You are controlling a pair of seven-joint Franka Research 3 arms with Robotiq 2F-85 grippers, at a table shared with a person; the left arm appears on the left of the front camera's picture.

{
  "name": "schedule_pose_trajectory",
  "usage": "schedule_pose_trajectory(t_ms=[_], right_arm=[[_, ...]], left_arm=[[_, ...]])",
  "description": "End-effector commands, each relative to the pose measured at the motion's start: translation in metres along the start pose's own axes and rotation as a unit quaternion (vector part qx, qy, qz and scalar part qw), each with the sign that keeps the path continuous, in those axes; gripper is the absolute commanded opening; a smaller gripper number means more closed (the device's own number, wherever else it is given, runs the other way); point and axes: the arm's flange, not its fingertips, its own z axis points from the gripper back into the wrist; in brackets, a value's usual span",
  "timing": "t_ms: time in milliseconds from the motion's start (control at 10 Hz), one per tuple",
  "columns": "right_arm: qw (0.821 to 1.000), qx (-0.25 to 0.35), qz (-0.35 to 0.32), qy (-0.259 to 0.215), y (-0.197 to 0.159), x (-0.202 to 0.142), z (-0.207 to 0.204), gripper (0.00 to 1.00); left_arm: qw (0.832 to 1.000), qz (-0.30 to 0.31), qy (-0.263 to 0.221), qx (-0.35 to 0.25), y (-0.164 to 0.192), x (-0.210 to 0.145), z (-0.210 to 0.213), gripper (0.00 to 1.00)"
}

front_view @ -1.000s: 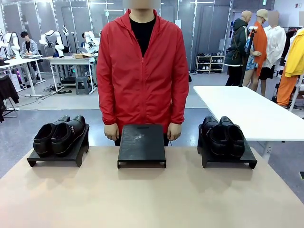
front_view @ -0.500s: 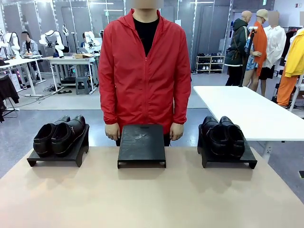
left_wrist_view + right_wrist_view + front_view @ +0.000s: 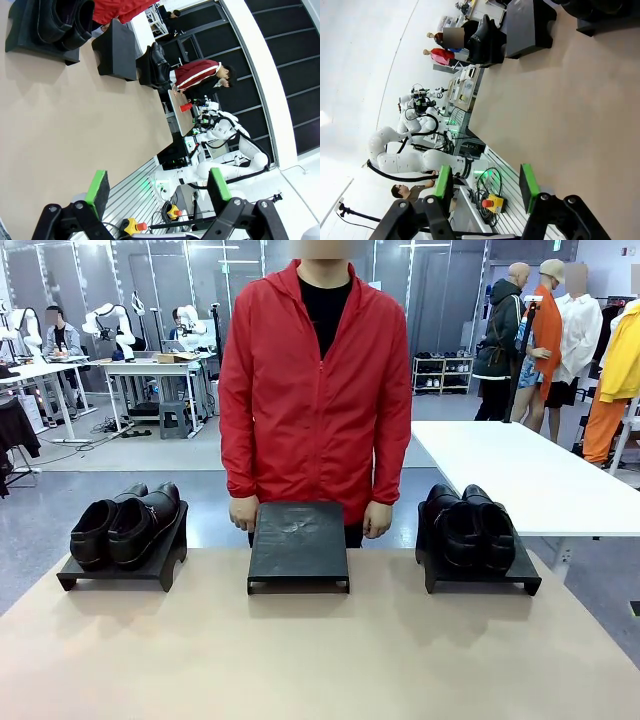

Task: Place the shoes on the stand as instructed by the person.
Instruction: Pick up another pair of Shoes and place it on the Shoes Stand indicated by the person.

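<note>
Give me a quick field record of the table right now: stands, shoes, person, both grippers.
left stand: holds one pair of shoes
middle stand: bare top
right stand: holds the other pair of shoes
person: standing behind the middle stand, hands low at its far corners
left gripper: open, fingers holding nothing
right gripper: open, fingers holding nothing

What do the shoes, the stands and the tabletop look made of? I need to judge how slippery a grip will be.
Left pair of shoes and right pair of shoes: likely polished black leather, given the glossy highlights.
Middle stand: matte black, scuffed pale on top; plastic or painted wood, unclear.
Table: smooth, matte beige, probably laminate.
</note>
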Motion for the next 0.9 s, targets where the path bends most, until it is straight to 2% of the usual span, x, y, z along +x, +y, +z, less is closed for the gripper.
schedule_pose_trajectory(t_ms=[0,800], right_arm=[[1.000,0.006,0.012,-0.004,-0.0006,-0.0009,-0.0004,0.68],[1.000,0.006,0.012,-0.004,-0.0006,-0.0009,-0.0004,0.68]], left_arm=[[1.000,-0.013,0.003,-0.004,-0.0022,-0.0029,0.0007,1.00],[1.000,-0.013,0.003,-0.004,-0.0022,-0.0029,0.0007,1.00]])
